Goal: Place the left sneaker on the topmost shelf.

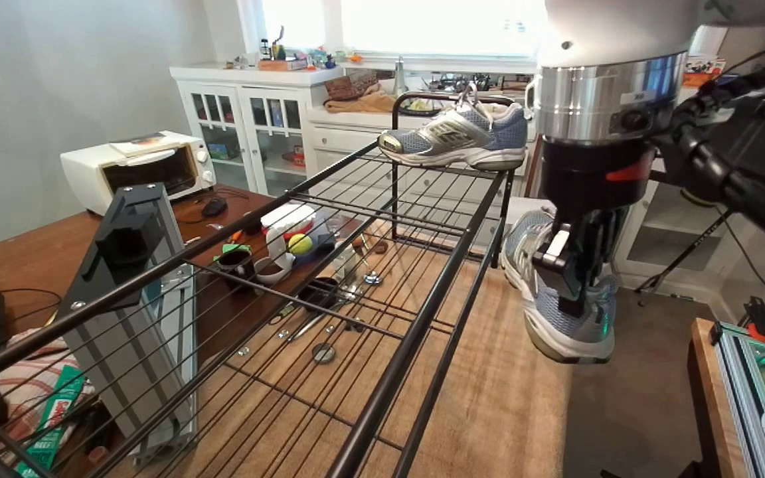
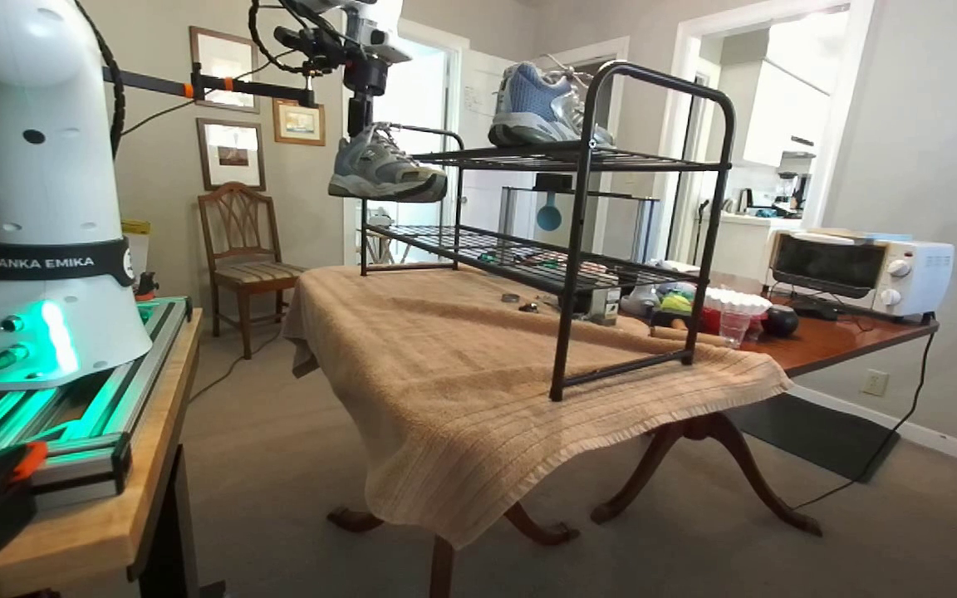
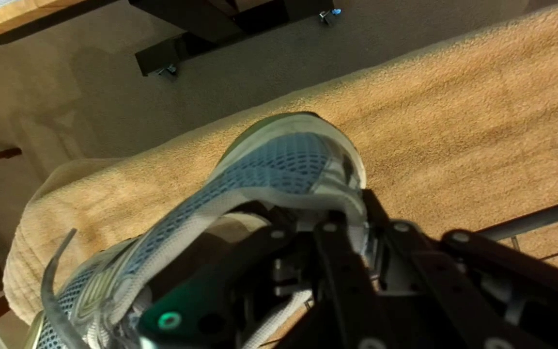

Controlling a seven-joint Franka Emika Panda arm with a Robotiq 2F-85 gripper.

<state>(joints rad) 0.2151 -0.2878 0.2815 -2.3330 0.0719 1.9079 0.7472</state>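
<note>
The left sneaker (image 1: 558, 328), grey-blue mesh with a white sole, hangs in my gripper (image 1: 575, 302); both also show in an exterior view, sneaker (image 2: 387, 173) and gripper (image 2: 359, 129). In the wrist view my gripper (image 3: 349, 213) is shut on the collar near the heel of the sneaker (image 3: 279, 155); the fingertips are partly hidden. The sneaker is in the air beside the black rack, on the robot's side, its sole looking lower than the topmost shelf (image 1: 416, 338). The matching sneaker (image 1: 455, 136) stands at one end of that shelf (image 2: 653, 163).
Raised end hoops (image 2: 665, 75) bound the rack's top. A lower wire tier (image 2: 520, 253) lies beneath. The rack stands on a tan towel (image 2: 412, 357) over a table. A metal frame (image 1: 133, 332), clutter and a white toaster oven (image 1: 140, 166) are behind it.
</note>
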